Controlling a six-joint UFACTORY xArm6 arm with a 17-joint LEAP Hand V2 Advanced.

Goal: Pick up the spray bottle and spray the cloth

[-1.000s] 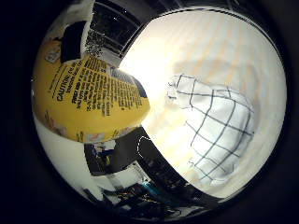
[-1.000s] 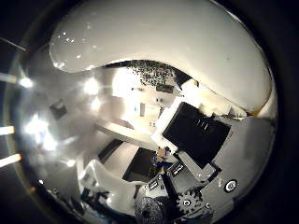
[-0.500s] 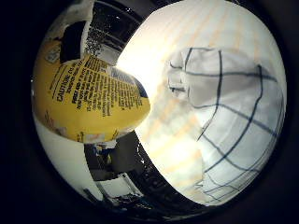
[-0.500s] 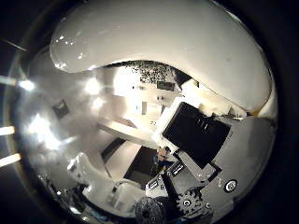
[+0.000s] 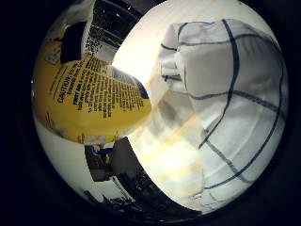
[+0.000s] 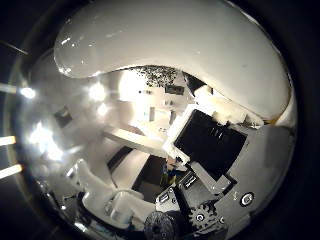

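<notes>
The spray bottle fills much of the little finger side palm view, its yellow printed label (image 5: 89, 99) close against the palm. Its white upper part (image 6: 170, 45) arches across the thumb side palm view. My hand (image 6: 205, 150) shows there as black and white finger parts curled beside the bottle, shut on it. The cloth (image 5: 230, 94), white with a dark grid pattern and rumpled, lies on the light wooden table (image 5: 174, 151) just past the bottle and looms large.
The table's edge runs beside the bottle, with dark floor and equipment (image 5: 122, 174) beyond it. The thumb side palm view shows bright ceiling lights (image 6: 40, 135) and room fittings behind the bottle.
The cloth has grown much larger in the little finger side palm view: the hand with the bottle has moved closer to it. The bottle has stayed fixed against the palm.
</notes>
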